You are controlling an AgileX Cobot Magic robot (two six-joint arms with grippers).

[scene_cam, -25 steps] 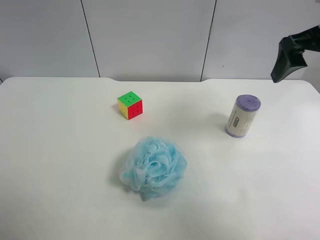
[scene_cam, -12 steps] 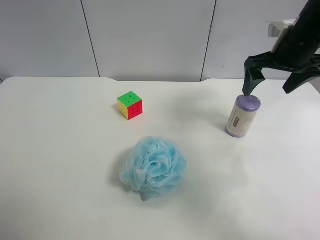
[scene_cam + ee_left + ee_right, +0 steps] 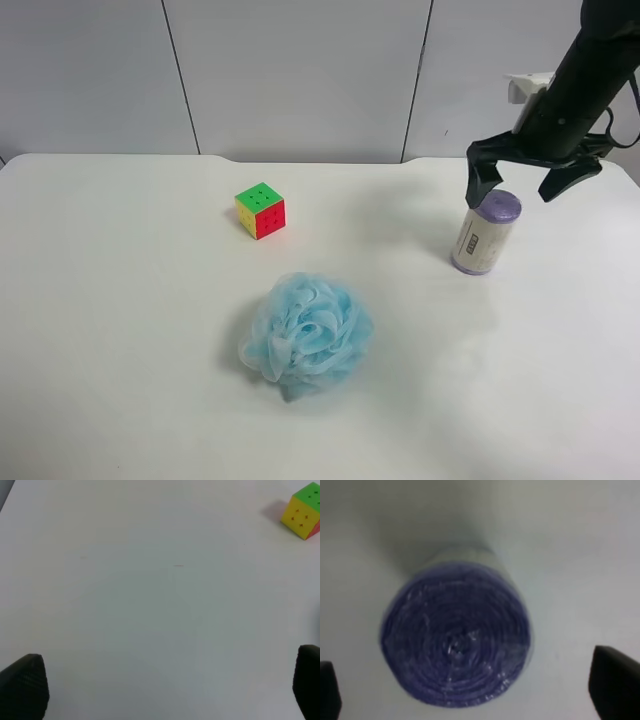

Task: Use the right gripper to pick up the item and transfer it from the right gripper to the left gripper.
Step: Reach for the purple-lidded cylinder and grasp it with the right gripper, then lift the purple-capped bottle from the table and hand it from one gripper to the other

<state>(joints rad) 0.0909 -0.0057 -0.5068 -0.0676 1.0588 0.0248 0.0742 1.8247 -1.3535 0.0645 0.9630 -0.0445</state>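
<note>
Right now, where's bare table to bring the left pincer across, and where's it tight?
Wide bare table from the exterior high view's left edge to the cube and pouf; a clear lane between those two and the item. Under the left pincer, only bare surface. Tight around the item, where the open right pincer hangs spread over it.

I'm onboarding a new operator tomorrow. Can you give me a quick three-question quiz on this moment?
1. True or false: the right gripper is shut on the item.
2. The item is: A) lying on its side, B) standing on end on the table, C) lifted off the table.
3. Fill in: the only object the left wrist view shows on the table is the ___.
Key: 1 false, its jaws are spread wide, apart from the item; 2 B; 3 puzzle cube.
</note>
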